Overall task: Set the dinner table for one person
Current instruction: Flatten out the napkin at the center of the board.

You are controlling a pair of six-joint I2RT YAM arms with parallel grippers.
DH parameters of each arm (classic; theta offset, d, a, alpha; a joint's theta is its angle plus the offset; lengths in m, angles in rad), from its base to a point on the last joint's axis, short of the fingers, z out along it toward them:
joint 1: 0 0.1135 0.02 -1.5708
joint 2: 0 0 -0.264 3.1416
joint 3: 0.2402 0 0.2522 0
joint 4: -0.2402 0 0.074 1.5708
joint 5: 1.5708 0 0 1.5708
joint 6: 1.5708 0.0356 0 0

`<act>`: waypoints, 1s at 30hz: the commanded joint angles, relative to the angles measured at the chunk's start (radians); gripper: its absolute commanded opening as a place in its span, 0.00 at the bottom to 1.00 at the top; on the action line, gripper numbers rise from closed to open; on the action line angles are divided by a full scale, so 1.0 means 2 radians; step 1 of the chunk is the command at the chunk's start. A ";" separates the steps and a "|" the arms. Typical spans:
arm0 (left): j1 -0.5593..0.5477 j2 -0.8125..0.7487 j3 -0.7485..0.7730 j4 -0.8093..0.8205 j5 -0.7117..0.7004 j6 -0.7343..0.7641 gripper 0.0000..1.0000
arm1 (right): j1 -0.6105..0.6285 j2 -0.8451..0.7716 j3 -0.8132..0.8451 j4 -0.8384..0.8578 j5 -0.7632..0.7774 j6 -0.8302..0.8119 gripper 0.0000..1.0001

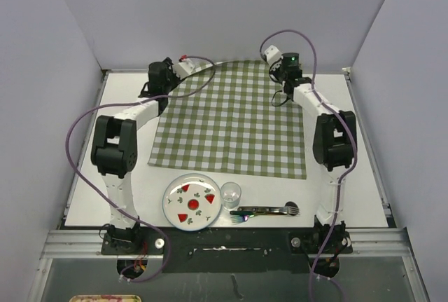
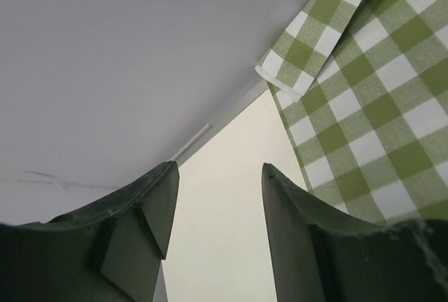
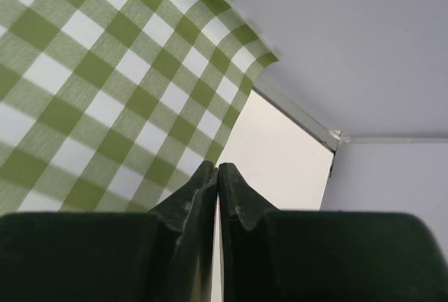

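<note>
I count two arms, so two grippers: left gripper and right gripper. One checked cloth lies by both pairs of jaws. Well behind the jaws sit one plate, one glass and one cutlery cluster (pieces too tangled to count). One dinner table is under everything.

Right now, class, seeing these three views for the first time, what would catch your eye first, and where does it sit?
A green-and-white checked cloth dominates, spread over the far middle of the large white tabletop, with the left gripper open and the right gripper shut at its far corners. Along the near edge sit a round white plate with red prints, a clear glass and iridescent metal cutlery.
</note>
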 commanded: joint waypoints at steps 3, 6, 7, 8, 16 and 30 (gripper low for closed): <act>0.008 -0.121 -0.075 -0.086 0.032 -0.095 0.48 | -0.009 -0.112 -0.044 -0.112 -0.116 0.078 0.00; 0.018 -0.135 -0.121 -0.093 0.032 -0.095 0.48 | -0.018 -0.125 -0.034 -0.174 -0.170 0.084 0.00; 0.021 -0.138 -0.130 -0.098 0.047 -0.114 0.47 | -0.020 -0.129 -0.033 -0.194 -0.187 0.086 0.00; 0.023 -0.140 -0.137 -0.106 0.063 -0.129 0.46 | -0.021 -0.132 -0.034 -0.205 -0.200 0.088 0.00; 0.028 -0.164 -0.193 -0.118 0.131 -0.154 0.39 | -0.022 -0.139 -0.063 -0.276 -0.262 0.079 0.00; 0.032 -0.165 -0.240 -0.127 0.157 -0.165 0.38 | -0.022 -0.093 -0.006 -0.325 -0.304 0.087 0.00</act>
